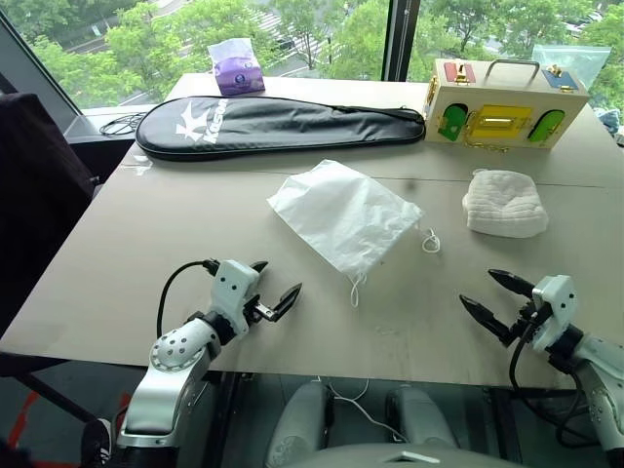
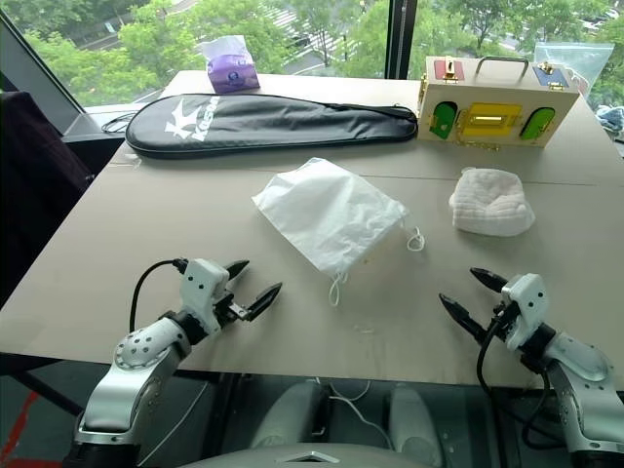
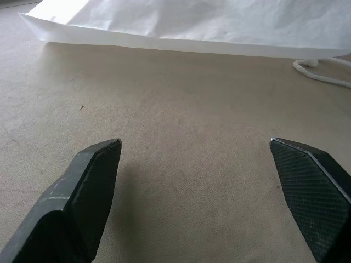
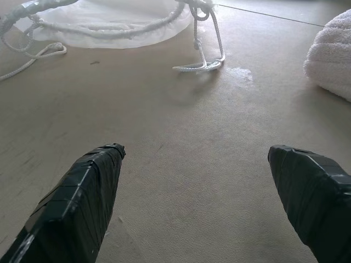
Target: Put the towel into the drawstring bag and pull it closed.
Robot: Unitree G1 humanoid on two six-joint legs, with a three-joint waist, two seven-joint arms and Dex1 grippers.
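Fingers (image 4: 82,203) parted (right wrist): towel (image 4: 332,57), cord (image 4: 200,63).

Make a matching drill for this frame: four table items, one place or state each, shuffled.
Items:
1. towel
2. bag
3. racket case
4. left pincer

Descriptions:
A. long, black, along the table's far side
B. lying flat mid-table, cords at its near end
C. open, holding nothing, at the near edge
D. soft lump right of the bag, apart from it

Pairs: 1-D, 2-B, 3-A, 4-C
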